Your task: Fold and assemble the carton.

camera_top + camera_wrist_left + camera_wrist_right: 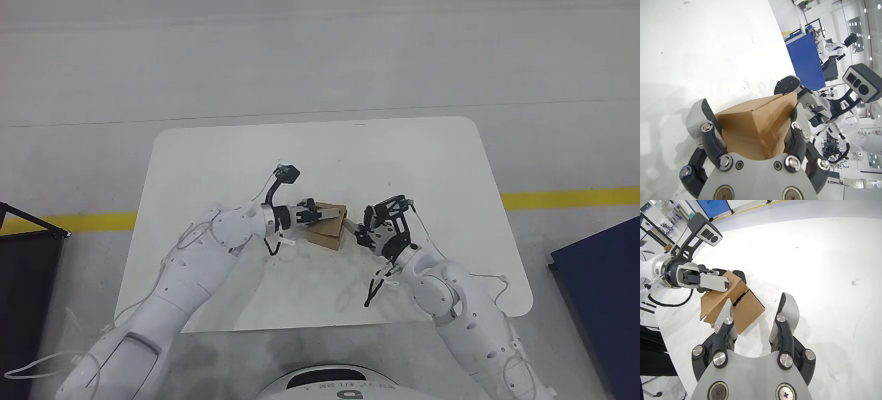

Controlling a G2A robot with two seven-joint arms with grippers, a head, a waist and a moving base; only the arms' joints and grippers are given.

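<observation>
Left gripper (751, 113): fully open around the carton (745, 130), one finger on each side of its folded top part. This is your anchor. Hold it steady, so that the board doesn't buckle.
Carton: near the middle of the table (200, 180), between the two arms, and it looks to be resting on the surface. It's partly formed. A seam gapes across the top and a jagged-edged flap sticks out on the side toward the left arm.
Right gripper (756, 300): fingers spread, holding nothing, just beside the carton's free end.
Step in hand: my read is that you're closing the free end against the left gripper.
How to do it well: lay a right finger flat on the panel and push along the crease, not across it. Drive toward the left gripper so the box can't skid. Watch the gaping seam, which could tear further.
Hard to make out: I can't tell whether the right finger is touching the carton or just short of it. The underside is hidden. The left fingers cover the parts of the carton next to them, and a right finger cuts off part of the flap.
</observation>
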